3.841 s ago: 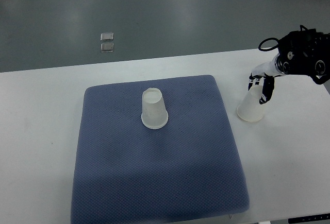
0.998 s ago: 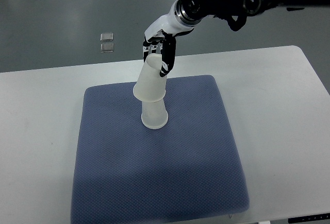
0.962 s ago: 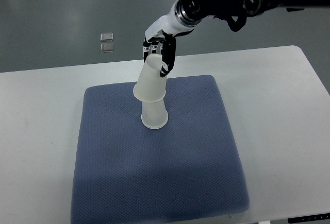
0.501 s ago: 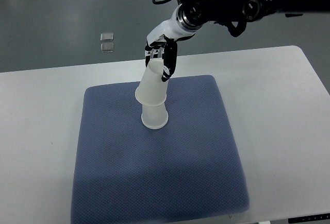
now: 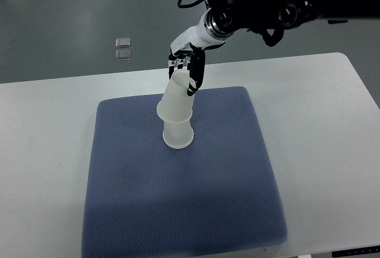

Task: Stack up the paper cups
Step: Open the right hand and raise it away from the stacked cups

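An upside-down translucent paper cup (image 5: 177, 137) stands on the blue mat (image 5: 184, 198). A second upside-down cup (image 5: 176, 100) sits tilted over its top, covering its upper part. My right hand (image 5: 186, 72) reaches in from the upper right and its fingers are curled around the closed end of that upper cup. The left arm does not show.
The mat lies on a white table (image 5: 320, 139), whose right edge runs down the picture's right side. Two small square plates (image 5: 123, 48) lie on the grey floor beyond the table's far edge.
The right hand picked the second cup up from the table's right side and carried it over the cup on the mat. In the last second the cup has sunk slightly lower over it.
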Tool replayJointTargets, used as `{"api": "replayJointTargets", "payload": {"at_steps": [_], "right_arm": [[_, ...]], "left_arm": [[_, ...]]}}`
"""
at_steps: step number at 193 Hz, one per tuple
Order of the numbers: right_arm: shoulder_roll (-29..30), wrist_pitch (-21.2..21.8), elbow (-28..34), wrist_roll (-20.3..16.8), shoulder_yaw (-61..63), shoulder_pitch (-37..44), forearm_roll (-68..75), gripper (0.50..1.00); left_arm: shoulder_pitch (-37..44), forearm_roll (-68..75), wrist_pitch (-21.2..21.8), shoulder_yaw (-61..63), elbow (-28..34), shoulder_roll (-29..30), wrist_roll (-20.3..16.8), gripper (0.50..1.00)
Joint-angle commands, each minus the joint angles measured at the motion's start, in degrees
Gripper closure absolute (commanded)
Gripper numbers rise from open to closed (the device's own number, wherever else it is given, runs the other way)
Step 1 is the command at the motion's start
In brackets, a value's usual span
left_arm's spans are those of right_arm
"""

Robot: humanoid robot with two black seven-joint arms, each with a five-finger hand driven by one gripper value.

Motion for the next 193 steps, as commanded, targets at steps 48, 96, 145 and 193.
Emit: {"api": "replayJointTargets", "payload": {"at_steps": [48,96,145,193], "right_arm": [[0.00,-0.07,-0.03,0.09,0.09,-0.70,0.16,0.662],[0.00,-0.16,-0.21,0.35,0.44,-0.79,0.42,0.658],[-3.60,-2.79,-3.02,0.70,8.25,-3.42,7.80,0.658],[-19.69,-10.79,-5.66,1.58,31.46,-20.30,15.98,0.658]], "left_arm": [[0.08,0.00,0.09,0.00,0.09,0.00,-0.05,0.500],[0.16,0.00,0.26,0.00,0.18,0.00,-0.05,0.500],[0.16,0.00,0.44,0.00,0.18,0.00,0.04,0.500],[0.16,0.00,0.44,0.00,0.09,0.00,0.04,0.500]]}}
